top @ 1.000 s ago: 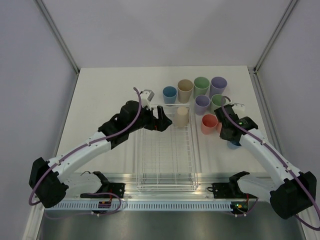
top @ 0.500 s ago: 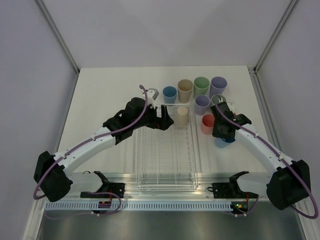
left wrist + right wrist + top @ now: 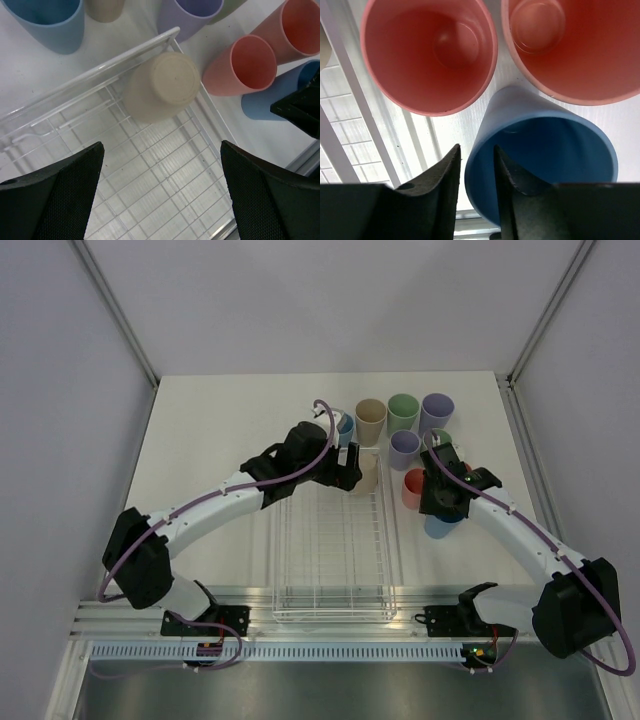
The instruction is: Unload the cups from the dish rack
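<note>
One inverted beige cup (image 3: 162, 87) in rack (image 3: 100, 71) lies just ahead of spread left pincer (image 3: 161, 147); right pincer (image 3: 476, 150) opens just above blue cup (image 3: 545, 145).

A clear rectangular rack (image 3: 335, 570) with thin grid bars, nearly empty. One beige cup (image 3: 167, 85) sits upside down in its far right corner. All the other cups stand mouth up outside it. A far group (image 3: 403, 410) in blue, beige, green and purple stands beyond its far end. Two coral cups (image 3: 427, 52) and a blue cup (image 3: 545, 155) cluster close together along its right side.
</note>
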Motion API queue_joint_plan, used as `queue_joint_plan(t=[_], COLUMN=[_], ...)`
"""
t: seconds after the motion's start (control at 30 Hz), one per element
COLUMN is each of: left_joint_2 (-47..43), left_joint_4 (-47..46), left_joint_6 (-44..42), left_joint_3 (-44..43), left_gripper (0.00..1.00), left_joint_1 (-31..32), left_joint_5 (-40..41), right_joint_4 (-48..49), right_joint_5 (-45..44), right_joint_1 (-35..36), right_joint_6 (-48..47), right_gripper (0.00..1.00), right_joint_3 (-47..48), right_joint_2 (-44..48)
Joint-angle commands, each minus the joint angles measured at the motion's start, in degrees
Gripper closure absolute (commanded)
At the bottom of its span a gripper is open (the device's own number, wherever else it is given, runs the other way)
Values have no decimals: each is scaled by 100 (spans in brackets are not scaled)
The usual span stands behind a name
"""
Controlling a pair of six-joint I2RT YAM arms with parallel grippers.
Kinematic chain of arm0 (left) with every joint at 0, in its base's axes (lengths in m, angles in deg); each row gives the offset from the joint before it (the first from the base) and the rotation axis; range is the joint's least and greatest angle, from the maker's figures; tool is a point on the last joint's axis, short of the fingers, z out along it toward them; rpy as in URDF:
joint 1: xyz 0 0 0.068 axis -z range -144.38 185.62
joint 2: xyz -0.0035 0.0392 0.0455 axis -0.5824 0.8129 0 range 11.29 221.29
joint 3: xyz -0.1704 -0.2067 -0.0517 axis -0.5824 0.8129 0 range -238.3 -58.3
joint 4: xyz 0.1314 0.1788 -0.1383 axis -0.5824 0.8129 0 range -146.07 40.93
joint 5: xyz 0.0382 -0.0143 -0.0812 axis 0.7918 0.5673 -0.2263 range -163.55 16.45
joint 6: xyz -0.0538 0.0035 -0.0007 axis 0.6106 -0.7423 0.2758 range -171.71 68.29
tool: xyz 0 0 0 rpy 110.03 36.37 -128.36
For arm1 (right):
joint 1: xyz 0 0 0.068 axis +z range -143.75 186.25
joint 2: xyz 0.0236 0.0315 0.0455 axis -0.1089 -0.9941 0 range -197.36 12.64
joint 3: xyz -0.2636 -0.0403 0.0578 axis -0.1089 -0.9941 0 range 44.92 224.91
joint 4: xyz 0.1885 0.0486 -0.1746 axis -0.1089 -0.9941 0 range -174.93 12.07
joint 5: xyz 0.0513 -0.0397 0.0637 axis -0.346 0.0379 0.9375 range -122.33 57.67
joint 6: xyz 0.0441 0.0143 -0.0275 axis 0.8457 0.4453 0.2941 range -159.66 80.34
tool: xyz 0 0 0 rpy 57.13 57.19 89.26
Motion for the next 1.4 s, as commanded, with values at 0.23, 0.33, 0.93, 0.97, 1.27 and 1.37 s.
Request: queue_joint_plan(t=[0.23, 0.33, 0.93, 0.97, 1.27, 1.37], left_joint_2=[796, 1086, 2335, 2362, 2380, 2336], left_joint_4=[28, 124, -226, -262, -692, -833], left_joint_6=[-607, -678, -731, -731, -617, -599], left_joint_3=[-1031, -1242, -1814, -1823, -1489, -1357], left_gripper=[0, 0, 0, 1, 36, 47], left_joint_1=[276, 285, 469, 469, 478, 469], left_joint_5=[856, 1049, 1524, 1516, 1436, 1454], right_joint_4=[-69, -166, 256, 247, 405, 458], right_joint_5=[902, 1228, 1555, 1546, 1502, 1563], right_joint_1=[-3, -2, -11, -11, -3, -11], right_joint_6=[-216, -286, -260, -260, -260, -260], right_gripper=[41, 35, 11, 11, 13, 13], right_joint_3=[614, 983, 1274, 1265, 1037, 967], right_joint_2=[710, 1044, 2047, 2056, 2170, 2179])
